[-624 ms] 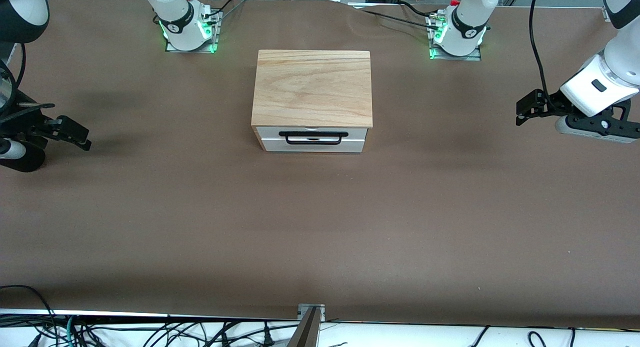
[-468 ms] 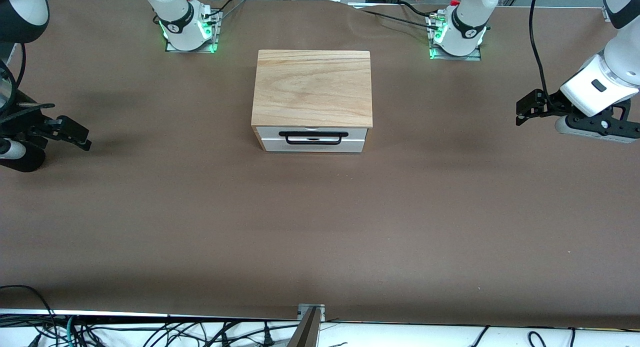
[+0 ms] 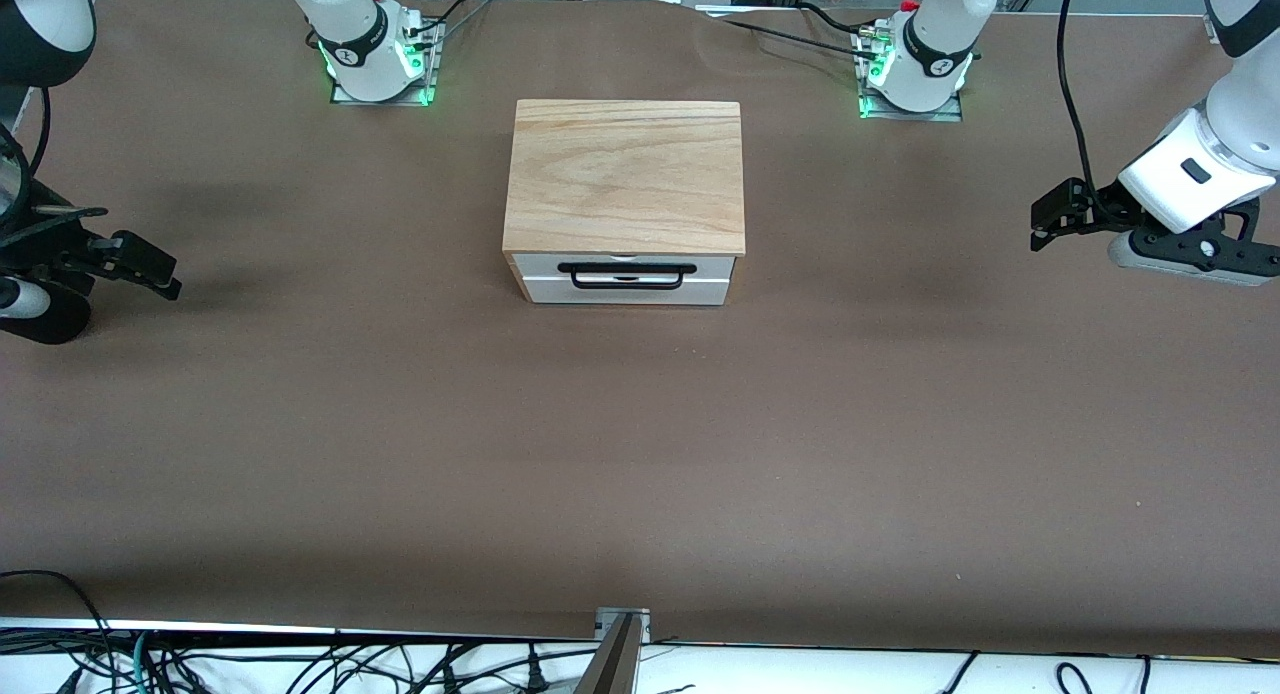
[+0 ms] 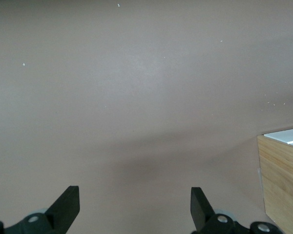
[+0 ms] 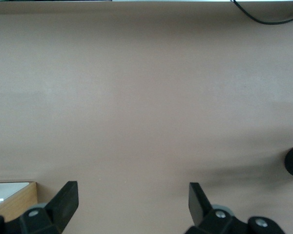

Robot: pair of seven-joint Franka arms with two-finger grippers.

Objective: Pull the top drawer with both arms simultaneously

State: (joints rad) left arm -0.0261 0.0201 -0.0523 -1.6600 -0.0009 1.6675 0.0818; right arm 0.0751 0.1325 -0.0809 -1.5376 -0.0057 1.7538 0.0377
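Top drawer (image 3: 625,279): shut flush in the small wooden cabinet (image 3: 625,174), which sits mid-table near the edge where the arm bases stand; its white front faces the front camera.
Handle (image 3: 627,276): wide black wire loop across the drawer front, untouched; wide enough, I judge, for one gripper at each end.
Left gripper (image 3: 1050,219): fingers spread wide and empty, over bare table at the left arm's end, well apart from the cabinet.
Right gripper (image 3: 150,269): fingers likewise apart and empty, over the table at the right arm's end.
Reason for pose: both arms flank the cabinet evenly, probably for a mirrored approach.
Progress: pull not begun.
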